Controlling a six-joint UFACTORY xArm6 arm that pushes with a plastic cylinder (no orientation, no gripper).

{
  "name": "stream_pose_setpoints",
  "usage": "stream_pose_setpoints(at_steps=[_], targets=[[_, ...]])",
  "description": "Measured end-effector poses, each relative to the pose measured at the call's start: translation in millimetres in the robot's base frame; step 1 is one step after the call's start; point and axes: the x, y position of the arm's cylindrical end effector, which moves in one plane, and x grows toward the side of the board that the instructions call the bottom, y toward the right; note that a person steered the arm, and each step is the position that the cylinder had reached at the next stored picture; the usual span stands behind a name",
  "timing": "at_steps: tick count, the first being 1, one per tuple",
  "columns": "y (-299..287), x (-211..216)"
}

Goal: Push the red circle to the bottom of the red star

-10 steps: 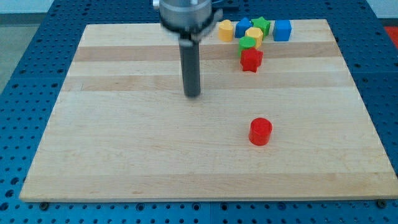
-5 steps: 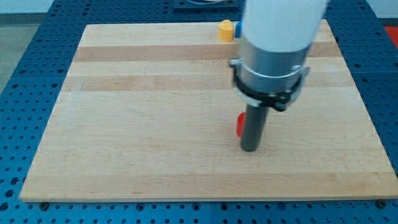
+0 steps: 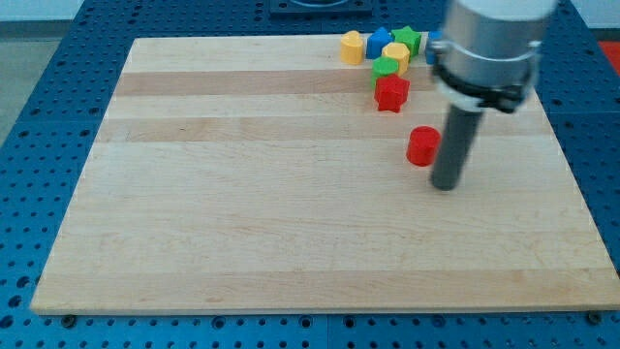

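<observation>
Dark rod (image 3: 453, 145), my tip (image 3: 445, 186) at red circle (image 3: 422, 146)'s lower right

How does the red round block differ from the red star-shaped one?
The red circle has a smooth round outline; the red star has points. The circle stands alone beside my tip; the star touches the green block in the cluster near the view's top. Both are red.

Grey cylinder, straight dark rod (image 3: 451, 145)

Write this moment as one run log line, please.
my tip: right-below red circle | red circle: below-right of red star, apart | state: not yet under star
</observation>
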Motion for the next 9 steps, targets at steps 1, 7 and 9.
stream_pose_setpoints(at_steps=[1, 7, 9], targets=[[3, -16], [-63, -54], [-211, -40]])
